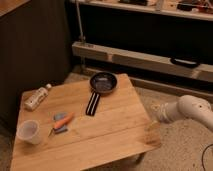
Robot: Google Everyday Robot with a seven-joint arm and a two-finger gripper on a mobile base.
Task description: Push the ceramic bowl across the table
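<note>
Bowl (103, 83) first: you had it sitting upright at the far edge of the counter (120, 135), a little right of the middle, dark and glossy with a greyish inside. Just in front of it, touching or nearly touching its near rim, lay a black bar (93, 104) with a pale stripe, running toward the camera and slightly leftward. Your gripper (154, 116) hung off the counter's right side, near the right corner, at the end of the white arm (192, 111) that reached in from the right. It was well apart from the bowl and touched nothing I could make out. Its jaws stood released, with nothing between them. On the left of the counter you had a bottle (37, 97) lying on its side, cap pointing toward the far right, and a whitish cup (28, 132) standing upright near the front left corner. Between cup and bar lay an orange stick-like thing (64, 120) at a slant, with a small blue-grey piece (59, 116) just beside it on the far side and another (61, 129) on the near side; what they were I could not tell. Behind the counter ran a pale beam (145, 61) along a dark wall, and the floor (185, 150) was speckled.
</note>
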